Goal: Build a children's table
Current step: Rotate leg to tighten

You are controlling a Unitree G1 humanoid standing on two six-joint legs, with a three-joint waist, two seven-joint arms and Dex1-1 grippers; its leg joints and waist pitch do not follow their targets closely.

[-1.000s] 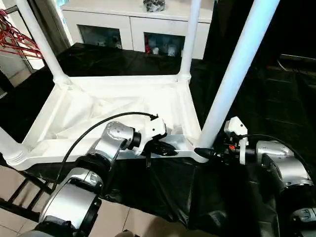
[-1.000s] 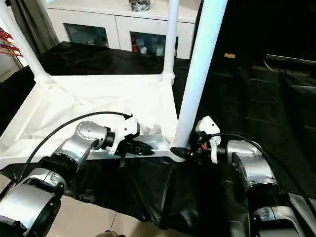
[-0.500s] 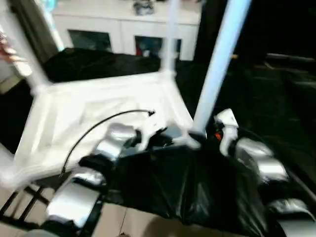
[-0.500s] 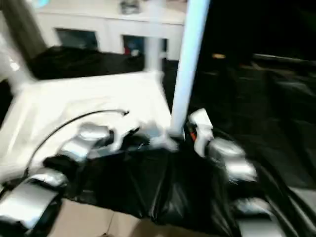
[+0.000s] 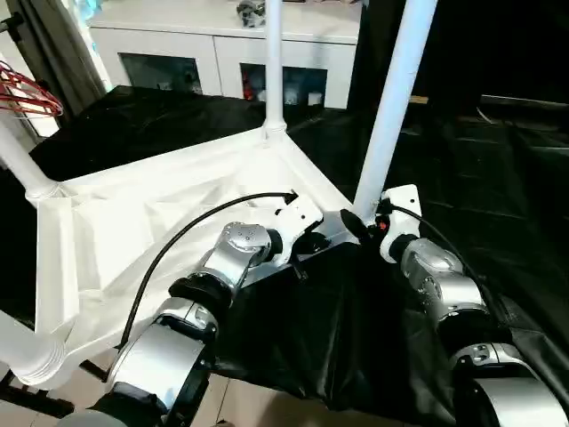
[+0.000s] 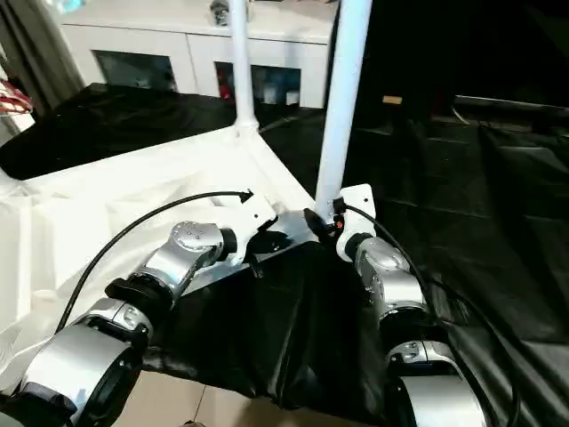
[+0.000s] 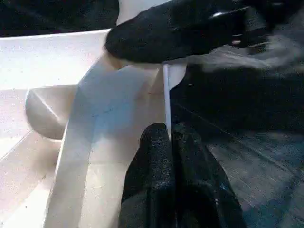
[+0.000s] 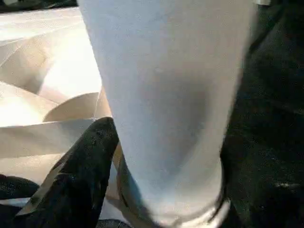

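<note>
The children's table lies upside down on black cloth, its white tabletop [image 5: 133,222] ribbed side up and turned at an angle to me. Legs stand in the far corner [image 5: 274,62], the left corner [image 5: 18,160] and the near left corner [image 5: 18,351]. Another leg [image 5: 391,107] rises from the near right corner socket. My left gripper [image 5: 307,245] is shut on the tabletop's thin near rim [image 7: 166,95], close to that corner. My right gripper [image 5: 361,222] sits at the base of the near right leg [image 8: 166,95], beside its socket.
A white cabinet [image 5: 222,44] with glass doors stands behind the table. Red hangers [image 5: 27,89] hang at the far left. Black cloth [image 5: 338,338] covers the surface and drapes over its near edge. Tiled floor [image 5: 231,400] shows below.
The tabletop has swung round: its near right corner went away from me and its left side came toward me. Both grippers went with that corner. The camera also shifted.
</note>
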